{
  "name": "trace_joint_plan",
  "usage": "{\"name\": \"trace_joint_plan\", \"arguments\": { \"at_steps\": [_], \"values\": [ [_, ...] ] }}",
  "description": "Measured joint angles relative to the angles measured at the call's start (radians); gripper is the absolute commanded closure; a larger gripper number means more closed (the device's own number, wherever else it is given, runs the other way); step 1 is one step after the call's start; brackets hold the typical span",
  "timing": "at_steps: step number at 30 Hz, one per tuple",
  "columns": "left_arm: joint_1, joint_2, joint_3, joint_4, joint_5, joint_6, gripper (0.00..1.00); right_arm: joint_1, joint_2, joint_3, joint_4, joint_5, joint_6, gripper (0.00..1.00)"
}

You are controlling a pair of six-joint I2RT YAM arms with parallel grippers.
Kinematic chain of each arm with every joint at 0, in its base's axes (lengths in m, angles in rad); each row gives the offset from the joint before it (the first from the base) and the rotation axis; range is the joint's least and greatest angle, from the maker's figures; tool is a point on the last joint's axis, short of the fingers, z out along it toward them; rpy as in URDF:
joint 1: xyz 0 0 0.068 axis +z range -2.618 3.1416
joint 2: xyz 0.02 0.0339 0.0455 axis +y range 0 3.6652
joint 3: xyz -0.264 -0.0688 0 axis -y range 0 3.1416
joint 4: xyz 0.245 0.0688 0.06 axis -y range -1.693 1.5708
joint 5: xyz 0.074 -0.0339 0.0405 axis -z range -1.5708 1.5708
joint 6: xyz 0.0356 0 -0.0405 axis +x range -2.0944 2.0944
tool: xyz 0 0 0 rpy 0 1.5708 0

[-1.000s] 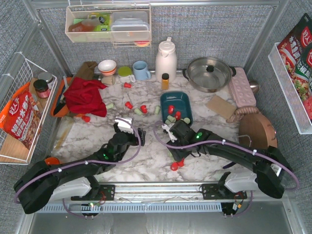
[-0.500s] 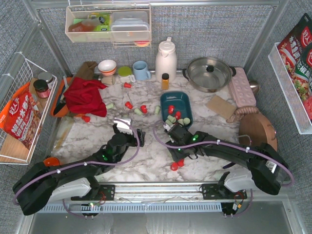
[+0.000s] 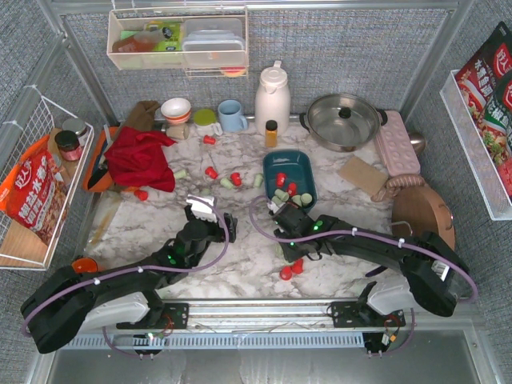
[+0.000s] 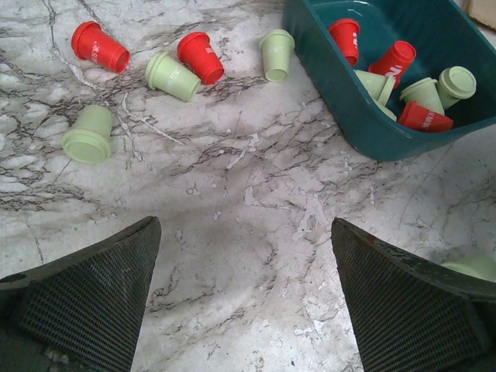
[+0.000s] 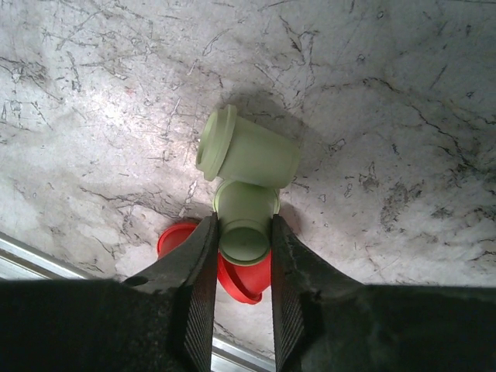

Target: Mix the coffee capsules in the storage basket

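Observation:
The dark teal storage basket [image 3: 272,160] holds several red and pale green coffee capsules [image 3: 282,179]; the left wrist view shows its wall [image 4: 349,101] and the capsules inside [image 4: 394,62]. More capsules lie loose on the marble [image 3: 224,178] [image 4: 170,75]. My right gripper [image 3: 284,250] [image 5: 242,225] is shut on an upright pale green capsule [image 5: 246,205]. Another green capsule [image 5: 248,151] lies against it and a red one [image 5: 244,283] sits beside it. My left gripper [image 3: 206,200] [image 4: 244,225] is open over bare marble.
A red cloth [image 3: 142,156] lies at the left. A white jug [image 3: 272,96], blue mug [image 3: 232,116], amber bottle [image 3: 271,133] and steel pan [image 3: 344,120] stand along the back. The table's metal front edge [image 5: 31,260] is close to the right gripper.
My right gripper's jaws have closed on the green capsule, and the arm has shifted slightly left. The left arm has barely moved.

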Motion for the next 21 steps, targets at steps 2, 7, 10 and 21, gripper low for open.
{"name": "trace_joint_plan", "arguments": {
  "at_steps": [2,7,10,21],
  "values": [
    [0.0,-0.001,0.0,0.0,-0.001,0.0,0.01,0.0,-0.006,0.0,-0.003,0.009,0.0,0.78],
    [0.0,-0.018,-0.016,0.014,-0.004,0.0,0.01,0.0,-0.027,0.003,-0.019,0.04,-0.01,0.84],
    [0.0,-0.026,-0.027,0.019,-0.006,0.0,0.01,-0.002,-0.048,0.011,-0.028,0.061,-0.013,0.87],
    [0.0,-0.044,-0.023,0.022,-0.006,-0.008,0.01,-0.027,-0.094,0.054,-0.069,0.142,-0.095,0.96]
  ]
}}
